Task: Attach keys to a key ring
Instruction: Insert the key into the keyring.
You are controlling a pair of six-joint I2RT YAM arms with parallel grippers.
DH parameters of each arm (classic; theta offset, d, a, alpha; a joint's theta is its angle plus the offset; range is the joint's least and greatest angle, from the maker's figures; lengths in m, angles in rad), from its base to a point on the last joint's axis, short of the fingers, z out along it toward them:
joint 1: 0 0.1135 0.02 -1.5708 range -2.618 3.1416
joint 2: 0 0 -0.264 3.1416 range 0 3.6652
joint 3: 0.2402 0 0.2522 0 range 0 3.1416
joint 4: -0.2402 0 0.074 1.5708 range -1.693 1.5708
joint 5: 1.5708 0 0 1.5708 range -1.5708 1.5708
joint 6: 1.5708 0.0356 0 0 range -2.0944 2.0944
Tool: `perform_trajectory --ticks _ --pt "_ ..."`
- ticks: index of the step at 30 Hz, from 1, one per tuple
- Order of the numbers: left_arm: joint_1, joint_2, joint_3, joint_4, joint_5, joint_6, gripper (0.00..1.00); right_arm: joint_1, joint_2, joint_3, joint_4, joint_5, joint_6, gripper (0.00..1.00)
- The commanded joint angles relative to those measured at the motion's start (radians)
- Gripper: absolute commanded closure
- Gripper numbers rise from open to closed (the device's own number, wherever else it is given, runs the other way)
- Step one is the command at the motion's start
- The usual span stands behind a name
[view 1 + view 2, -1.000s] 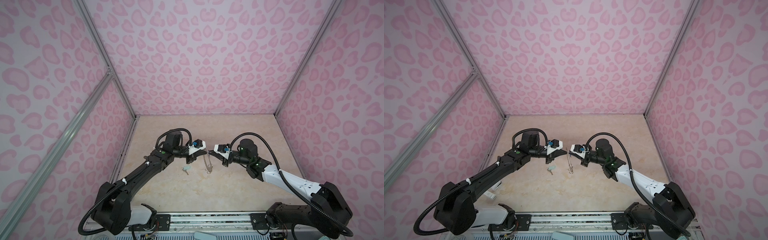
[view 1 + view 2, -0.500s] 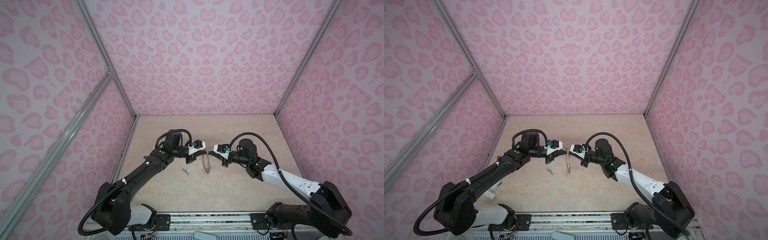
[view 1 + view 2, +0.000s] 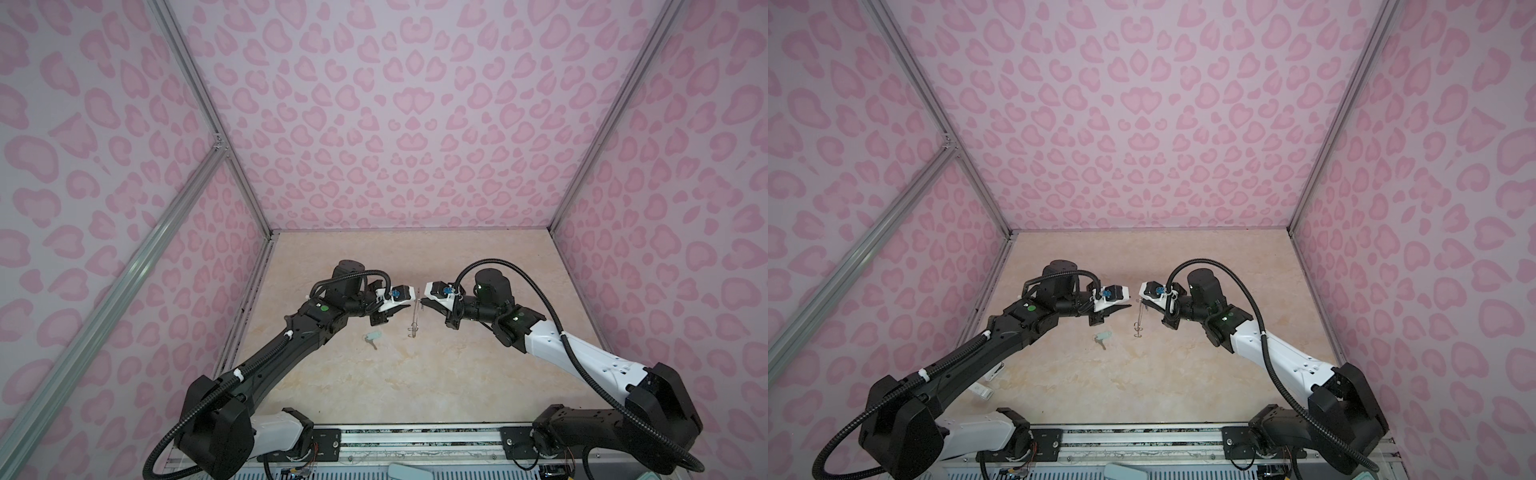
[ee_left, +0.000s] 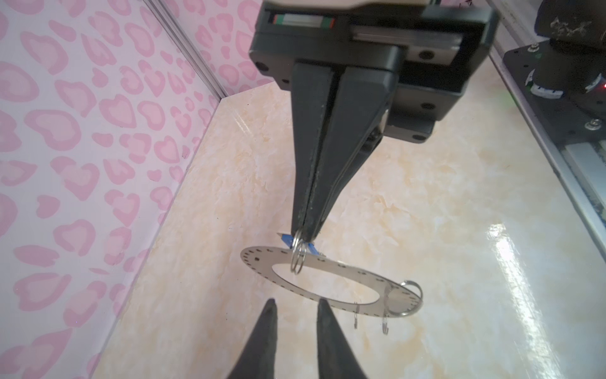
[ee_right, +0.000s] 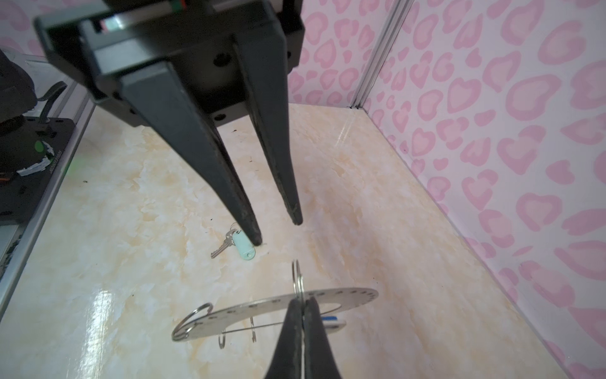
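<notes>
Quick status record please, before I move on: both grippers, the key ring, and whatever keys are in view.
left gripper: open, empty, tips pointing at the ring
right gripper: shut on the key ring at a small wire loop
key ring: hangs from the right gripper, with more loops at its lower rim; contact with the table unclear
blue key: at the right gripper's pinch, attachment unclear
mint-green tagged key: loose on the table, on the left arm's side of the ring

No legible text, brand, number or sign, tiny print on arm base (image 5: 49, 163) unreadable
</notes>
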Motion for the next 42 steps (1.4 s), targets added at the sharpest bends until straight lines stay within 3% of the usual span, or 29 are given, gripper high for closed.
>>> perform_trajectory --ticks 1,7,30,42 --pt "-0.031 -0.012 0.005 0.012 -0.125 0.077 0.76 0.000 0.010 0.020 -0.089 0.015 -0.029 1.00" --pt "-0.074 -0.021 -0.011 0.068 -0.205 0.109 0.76 0.000 0.014 0.034 -0.119 0.010 -0.034 1.00" --pt "-0.117 -0.030 -0.047 0.098 -0.164 0.127 0.77 -0.002 0.014 0.036 -0.093 -0.034 0.036 1.00" --pt "-0.158 -0.031 -0.072 0.155 -0.274 0.160 0.80 0.006 0.023 0.047 -0.103 -0.051 0.042 1.00"
